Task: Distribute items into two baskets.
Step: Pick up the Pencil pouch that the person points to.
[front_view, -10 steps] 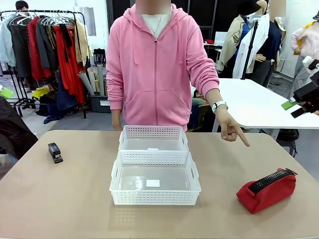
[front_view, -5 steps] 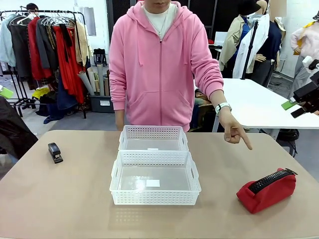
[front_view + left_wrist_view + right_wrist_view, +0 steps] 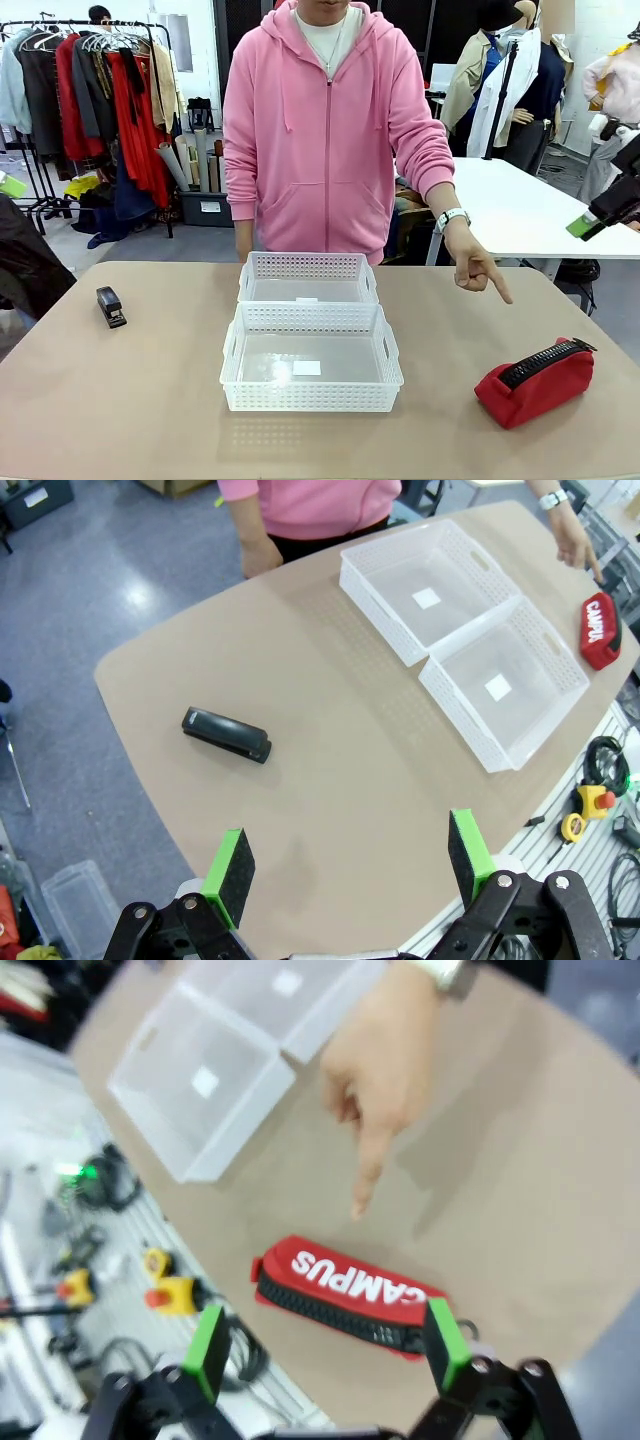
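1. Both claws are hanging wide open and gripping nothing. The left claw point(image 3: 350, 865) is hovering high above the table's left edge, and the right claw point(image 3: 326, 1345) is hovering over the right front corner, with its green pads spread on either side of the pouch far below.
2. One tan table point(image 3: 140, 400) is carrying everything. A clothes rack point(image 3: 100, 90) is standing beyond its far left corner, and a white table point(image 3: 520, 210) is standing beyond its far right corner.
3. One person in a pink hoodie point(image 3: 325, 130) is standing at the far edge. The person's hand point(image 3: 475, 268) is pointing an index finger down at the pouch. It is hovering above the table on the pouch's far side and is not touching it.
4. Two white lattice baskets are sitting in the middle of the table, touching, one behind the other. The far basket point(image 3: 307, 266) is lying by the far edge, and the near basket point(image 3: 310, 398) is lying toward the front edge. Each is showing a small white label on its floor in the left wrist view, and both are holding nothing else.
5. One red pouch point(image 3: 530, 385) with a black zipper is lying near the right front corner, well apart from the baskets. White lettering on it is showing in the right wrist view.
6. One black stapler point(image 3: 110, 306) is lying near the left edge, toward the far left corner, well apart from the baskets.
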Available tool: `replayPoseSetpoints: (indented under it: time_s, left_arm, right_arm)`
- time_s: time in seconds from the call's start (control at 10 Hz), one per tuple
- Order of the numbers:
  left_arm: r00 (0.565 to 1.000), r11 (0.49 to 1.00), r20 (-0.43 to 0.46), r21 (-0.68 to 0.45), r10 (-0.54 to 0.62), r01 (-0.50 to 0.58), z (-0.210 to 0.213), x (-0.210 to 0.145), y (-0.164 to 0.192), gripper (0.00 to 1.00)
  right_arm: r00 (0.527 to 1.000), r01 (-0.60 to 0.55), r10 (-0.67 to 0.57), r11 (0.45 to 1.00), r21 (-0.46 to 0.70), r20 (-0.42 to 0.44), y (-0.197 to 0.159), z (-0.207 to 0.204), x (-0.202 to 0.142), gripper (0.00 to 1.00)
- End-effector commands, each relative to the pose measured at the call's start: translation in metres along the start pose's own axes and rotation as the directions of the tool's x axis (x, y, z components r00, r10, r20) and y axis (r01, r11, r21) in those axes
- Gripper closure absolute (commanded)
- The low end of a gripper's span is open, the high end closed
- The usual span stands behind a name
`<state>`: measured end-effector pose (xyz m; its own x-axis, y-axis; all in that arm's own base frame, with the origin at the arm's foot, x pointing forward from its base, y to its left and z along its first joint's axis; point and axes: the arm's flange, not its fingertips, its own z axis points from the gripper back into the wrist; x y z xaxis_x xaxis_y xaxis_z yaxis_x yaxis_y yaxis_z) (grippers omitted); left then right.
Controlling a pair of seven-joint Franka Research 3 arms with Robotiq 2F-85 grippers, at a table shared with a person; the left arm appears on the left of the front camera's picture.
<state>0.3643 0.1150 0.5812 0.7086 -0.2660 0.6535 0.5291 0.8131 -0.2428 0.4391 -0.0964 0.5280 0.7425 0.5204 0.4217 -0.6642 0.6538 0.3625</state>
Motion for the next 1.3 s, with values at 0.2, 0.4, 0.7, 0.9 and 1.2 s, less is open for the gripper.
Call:
replayPoseSetpoints:
  time_s: [0.2, 0.4, 0.7, 0.9, 1.2]
  left_arm:
    - [1.000, 1.000, 0.012, -0.012, -0.002, 0.002, 0.000, 0.000, 0.000, 0.00]
    - [1.000, 1.000, 0.012, -0.012, -0.002, 0.002, 0.000, 0.000, 0.000, 0.00]
    - [1.000, 1.000, 0.012, -0.012, -0.002, 0.002, 0.000, 0.000, 0.000, 0.00]
    - [1.000, 1.000, 0.012, -0.012, -0.002, 0.002, 0.000, 0.000, 0.000, 0.00]
    - [1.000, 1.000, 0.012, -0.012, -0.002, 0.002, 0.000, 0.000, 0.000, 0.00]
  right_arm:
    - [0.916, -0.379, 0.380, 0.925, 0.033, -0.131, 0.026, -0.017, -0.028, 0.00]
    - [0.771, -0.604, 0.609, 0.792, 0.091, -0.187, 0.042, -0.027, -0.042, 0.00]
    - [0.604, -0.760, 0.757, 0.641, 0.109, -0.249, 0.060, -0.048, -0.057, 0.00]
    - [0.538, -0.809, 0.787, 0.583, 0.080, -0.300, 0.066, -0.065, -0.059, 0.00]
    - [0.430, -0.855, 0.798, 0.510, 0.094, -0.423, 0.070, -0.084, -0.058, 0.00]
